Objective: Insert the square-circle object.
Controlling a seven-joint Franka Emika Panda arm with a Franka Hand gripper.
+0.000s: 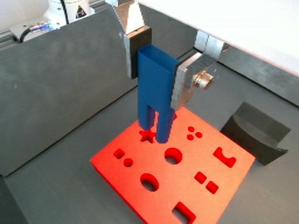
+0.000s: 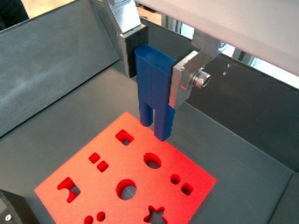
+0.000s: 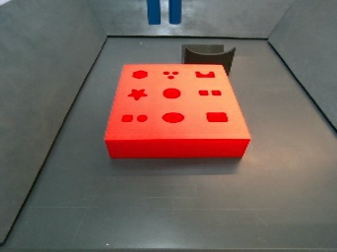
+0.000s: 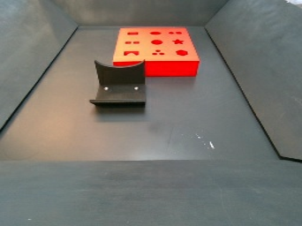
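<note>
My gripper [image 1: 159, 72] is shut on the square-circle object [image 1: 156, 96], a bright blue narrow piece with two peg legs pointing down. It hangs above the flat red block [image 1: 176, 171] with shape cutouts, its legs over the block's edge near the star cutout. Both wrist views show the grip [image 2: 156, 74]; the silver fingers [image 2: 187, 74] press the piece's upper part [image 2: 155, 92]. In a side view only the two blue legs [image 3: 164, 10] show, high above the far side of the red block [image 3: 171, 108]. The gripper itself is out of both side views.
A dark grey curved block [image 3: 208, 54] stands just behind the red block; it shows up close in a side view [image 4: 118, 86], with the red block [image 4: 156, 50] beyond it. Grey walls [image 1: 59, 87] enclose the dark floor.
</note>
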